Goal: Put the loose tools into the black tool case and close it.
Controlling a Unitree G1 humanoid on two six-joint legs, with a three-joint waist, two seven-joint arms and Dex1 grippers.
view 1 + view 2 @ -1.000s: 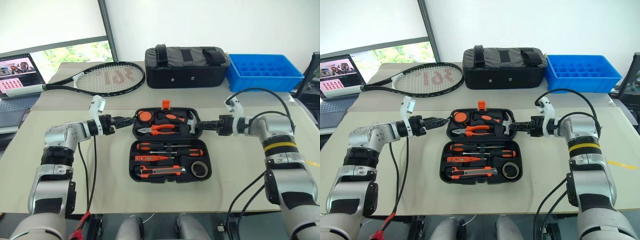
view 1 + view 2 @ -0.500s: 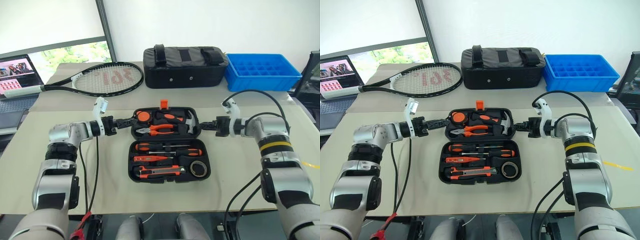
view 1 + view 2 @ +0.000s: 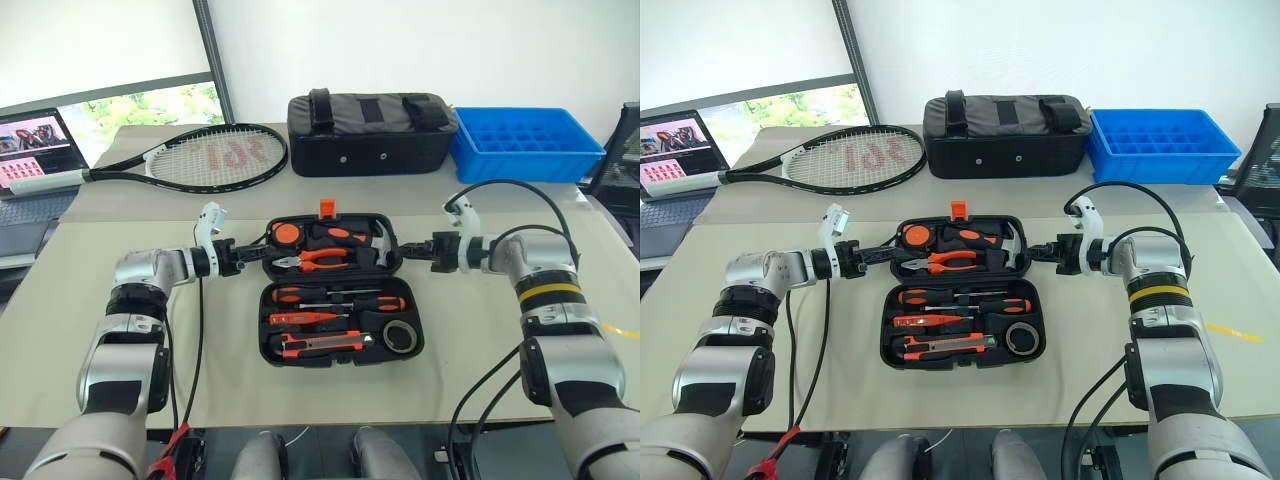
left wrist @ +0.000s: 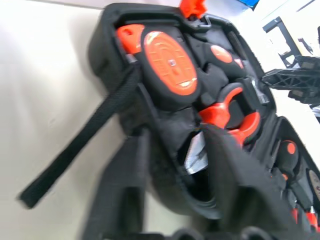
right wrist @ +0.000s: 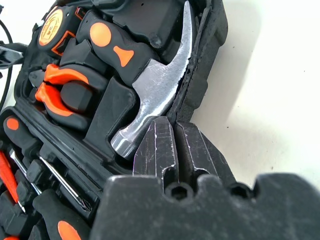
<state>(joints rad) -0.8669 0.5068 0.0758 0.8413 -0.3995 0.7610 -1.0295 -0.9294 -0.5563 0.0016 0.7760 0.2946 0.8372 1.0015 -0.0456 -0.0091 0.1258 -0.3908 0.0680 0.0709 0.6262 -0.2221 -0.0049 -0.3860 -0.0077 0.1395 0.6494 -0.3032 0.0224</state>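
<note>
Black tool case (image 3: 340,290) lies open mid-table, tools (image 3: 335,319) slotted; right gripper (image 3: 408,251) clenched on lid's edge, left gripper (image 3: 262,254) seemingly pinching opposite rim; next, fold lid shut.

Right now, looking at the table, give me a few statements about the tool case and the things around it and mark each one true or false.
1. The black tool case lies open. True.
2. The tape roll lies loose on the table. False: it sits in the case's near half.
3. The right gripper is shut at the far half's right edge. True.
4. The tennis racket lies in the blue tray. False: it lies on the table, left of the black fabric bag.
5. The hammer sits in the far half. True.
</note>
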